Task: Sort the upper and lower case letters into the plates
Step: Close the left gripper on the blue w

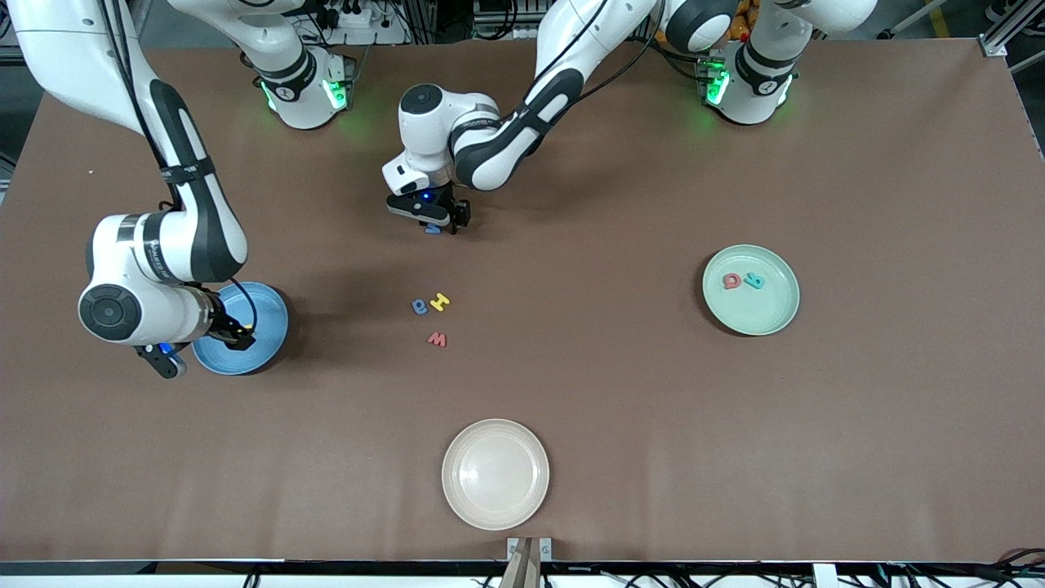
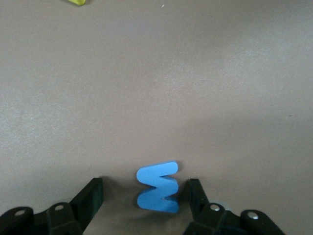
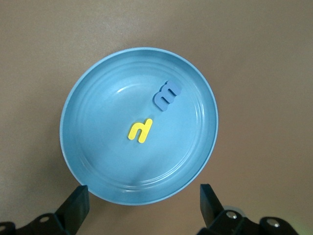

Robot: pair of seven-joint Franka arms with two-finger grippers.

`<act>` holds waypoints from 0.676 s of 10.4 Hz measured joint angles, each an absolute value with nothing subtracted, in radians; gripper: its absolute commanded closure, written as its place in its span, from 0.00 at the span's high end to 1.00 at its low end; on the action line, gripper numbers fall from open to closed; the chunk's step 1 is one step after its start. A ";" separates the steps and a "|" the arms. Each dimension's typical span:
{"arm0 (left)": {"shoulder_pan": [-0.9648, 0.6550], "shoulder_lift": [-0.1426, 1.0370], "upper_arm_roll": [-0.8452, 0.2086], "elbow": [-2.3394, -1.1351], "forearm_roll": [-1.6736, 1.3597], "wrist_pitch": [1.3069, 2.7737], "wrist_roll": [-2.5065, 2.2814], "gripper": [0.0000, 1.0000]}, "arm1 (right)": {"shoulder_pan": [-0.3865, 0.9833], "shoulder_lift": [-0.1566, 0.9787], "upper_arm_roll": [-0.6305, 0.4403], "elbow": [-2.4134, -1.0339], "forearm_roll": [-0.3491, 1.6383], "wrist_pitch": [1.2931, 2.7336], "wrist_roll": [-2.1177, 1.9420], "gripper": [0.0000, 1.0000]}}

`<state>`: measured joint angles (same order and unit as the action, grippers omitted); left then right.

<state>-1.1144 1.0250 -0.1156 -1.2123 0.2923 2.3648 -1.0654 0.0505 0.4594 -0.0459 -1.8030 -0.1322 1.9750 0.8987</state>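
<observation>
Your left tool (image 1: 438, 222) sits low at the upper centre of the front view, its fingers spread either side of a blue W-shaped letter (image 2: 158, 187) that lies flat on the bench (image 1: 620, 392); neither finger touches it, so nothing is gripped yet. Your right tool (image 3: 143, 203) hangs over the sky-blue plate (image 1: 273, 327) at the left of the front view, fingers wide apart and empty.

Sorted so far: the sky-blue plate holds a yellow h (image 3: 140, 130) and a dark blue m (image 3: 166, 95). The mint-green plate (image 1: 780, 314) at the right holds a red letter (image 1: 731, 281) and a teal letter (image 1: 755, 281); you cannot read their case.

Left on the bench: the blue W-shape under the left tool, plus a cluster at mid-frame of a blue letter (image 1: 420, 306), a yellow H (image 1: 440, 301) and a red W-shape (image 1: 438, 339). The cream plate (image 1: 531, 498) at lower centre holds nothing.

Judgement: four of eight are placed, so roughly halfway.
</observation>
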 measured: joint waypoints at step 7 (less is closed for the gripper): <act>-1.114 1.024 -0.113 -1.209 0.292 2.363 -1.040 0.64 | 0.050 0.459 -0.046 -1.803 -0.132 1.974 0.898 1.00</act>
